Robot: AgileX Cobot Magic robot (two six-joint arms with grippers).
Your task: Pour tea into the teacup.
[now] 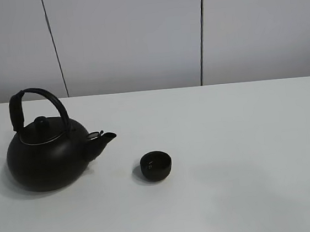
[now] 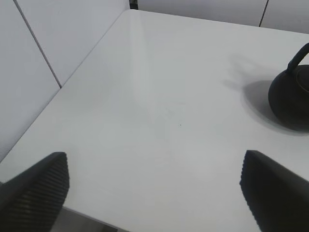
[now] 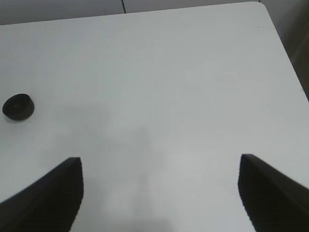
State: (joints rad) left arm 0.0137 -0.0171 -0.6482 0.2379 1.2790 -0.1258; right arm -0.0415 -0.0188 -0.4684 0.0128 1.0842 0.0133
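Observation:
A small matte black teacup (image 1: 156,165) stands upright on the white table, just right of the teapot's spout. The large round black teapot (image 1: 47,152) with an arched handle stands at the left, spout pointing right toward the cup. Neither gripper shows in the exterior high view. In the left wrist view my left gripper (image 2: 154,193) is open and empty over the table's near left corner, with part of the teapot (image 2: 292,96) far off. In the right wrist view my right gripper (image 3: 159,193) is open and empty, with the teacup (image 3: 18,107) far off.
The white table (image 1: 246,139) runs to a pale panelled wall (image 1: 130,35) at the back. Its left edge (image 2: 63,92) and corner show in the left wrist view; its right edge (image 3: 285,53) shows in the right wrist view.

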